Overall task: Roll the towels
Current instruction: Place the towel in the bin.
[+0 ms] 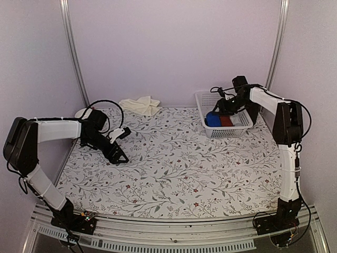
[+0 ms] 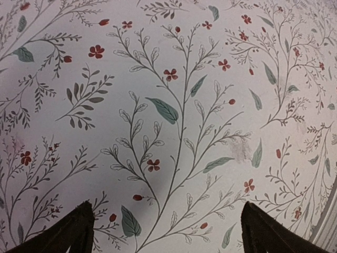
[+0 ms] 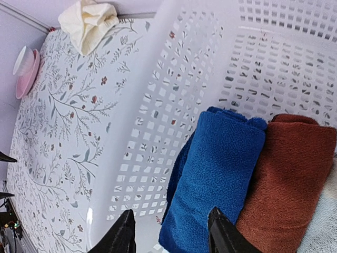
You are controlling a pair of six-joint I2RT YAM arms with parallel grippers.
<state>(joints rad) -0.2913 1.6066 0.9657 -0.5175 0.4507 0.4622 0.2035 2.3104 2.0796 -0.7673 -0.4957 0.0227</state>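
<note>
Blue towel (image 3: pixel 216 174) rolled, in basket (image 3: pixel 174 95), long axis running away from right gripper (image 3: pixel 171 212) just above it, fingers half parted, grasping nothing. Cream towel (image 1: pixel 140 105) crumpled at far table edge. We judge left gripper (image 1: pixel 122 145), spread wide and empty, nearer.

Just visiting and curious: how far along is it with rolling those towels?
Looks done: the blue towel lies rolled in the white basket beside a dark red roll. In hand: nothing; the right tool hangs open over the basket, the left tool open above the tablecloth. Left: the cream towel, crumpled at the far edge.
</note>
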